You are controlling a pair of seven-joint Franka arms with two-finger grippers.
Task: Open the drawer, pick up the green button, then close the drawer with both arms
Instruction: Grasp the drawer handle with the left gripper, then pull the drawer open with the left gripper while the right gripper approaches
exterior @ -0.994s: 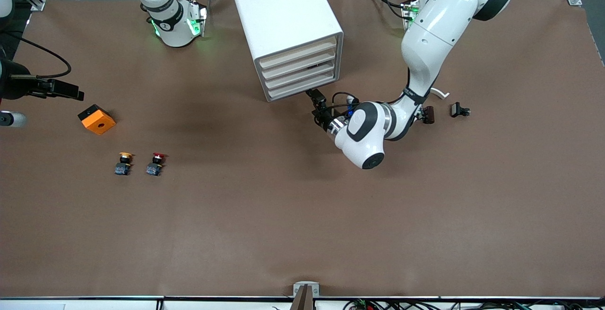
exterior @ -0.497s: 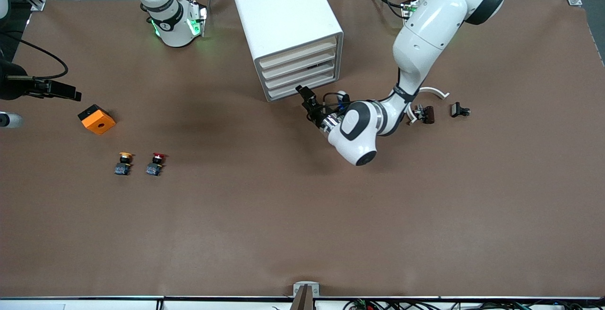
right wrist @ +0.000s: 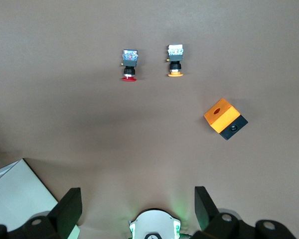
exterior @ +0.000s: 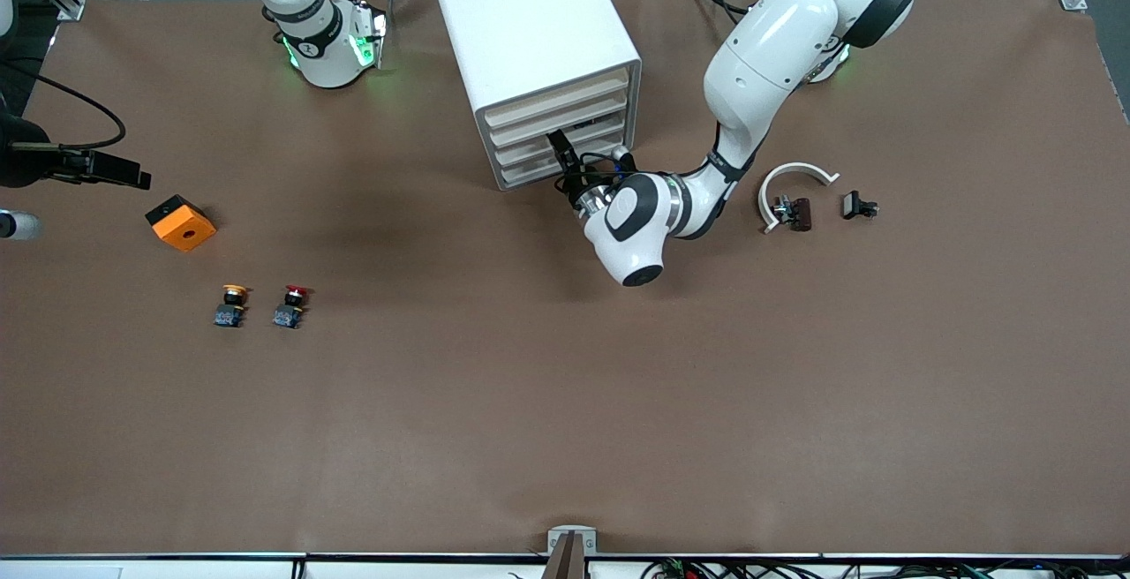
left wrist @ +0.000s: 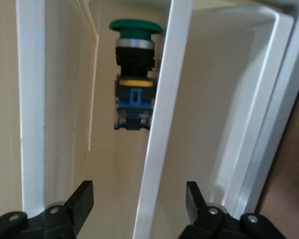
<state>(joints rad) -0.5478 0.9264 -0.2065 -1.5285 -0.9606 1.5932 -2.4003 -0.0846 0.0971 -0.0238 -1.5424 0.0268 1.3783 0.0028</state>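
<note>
We are bringing our left gripper (left wrist: pixel 138 209) up to the front of the white four-drawer cabinet (exterior: pixel 538 49), and the trick here is squaring the fingers on one thin white drawer lip (left wrist: pixel 162 119) before pinching, then pulling straight out. Its jaws are standing wide and empty, straddling that lip, with the green-capped push button (left wrist: pixel 134 74) lying just ahead inside the drawer. Our right gripper (right wrist: pixel 134 211) is waiting spread wide, holding nothing, high over its own end of the brown table (exterior: pixel 565 402).

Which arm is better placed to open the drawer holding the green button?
Left. The left gripper is already at the front of the drawer cabinet, jaws open, with the green button visible inside in its wrist view. The right gripper waits open, high over the table near its own base.
</note>
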